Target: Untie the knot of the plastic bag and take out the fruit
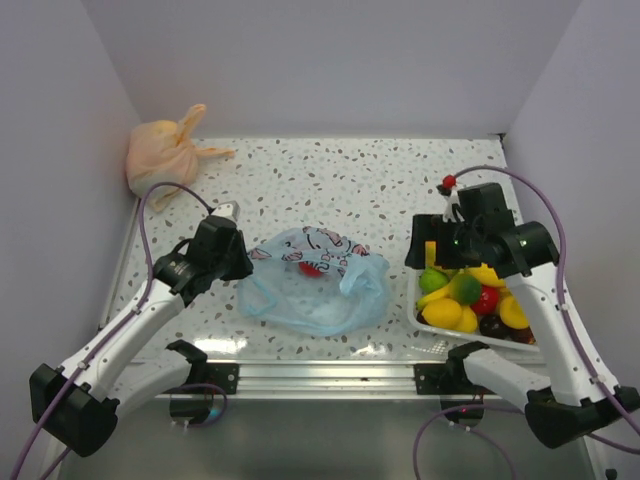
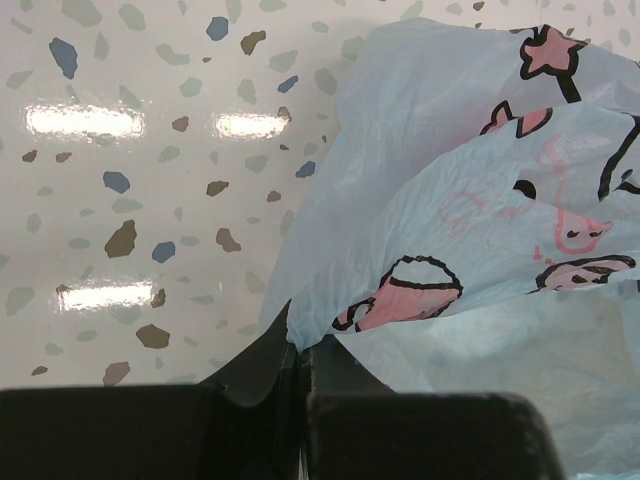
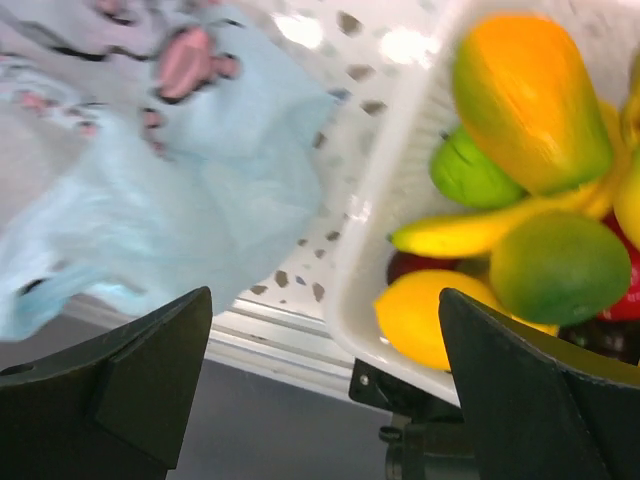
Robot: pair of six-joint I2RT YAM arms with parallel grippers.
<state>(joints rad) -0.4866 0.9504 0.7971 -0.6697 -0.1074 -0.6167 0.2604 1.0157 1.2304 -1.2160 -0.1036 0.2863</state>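
The speckled table [image 1: 330, 170] fills the top view, with the light blue plastic bag [image 1: 315, 285] slumped at its centre. A white fruit tray [image 1: 415, 300] sits at lower right. The left gripper [image 2: 297, 360] is pinched closed on the bag's left edge. The right gripper [image 3: 325, 300] gapes wide and empty over the tray's rim. A red fruit [image 1: 312, 268] shows inside the bag.

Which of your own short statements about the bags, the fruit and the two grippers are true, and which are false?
1. The left gripper is shut on an edge of the blue bag. True.
2. The right gripper holds a banana. False: it is open and empty, near the tray.
3. The orange bag lies in the far left corner. True.
4. The tray of fruit stands left of the blue bag. False: it stands to the right of it.
5. A red thing shows at the blue bag. True.
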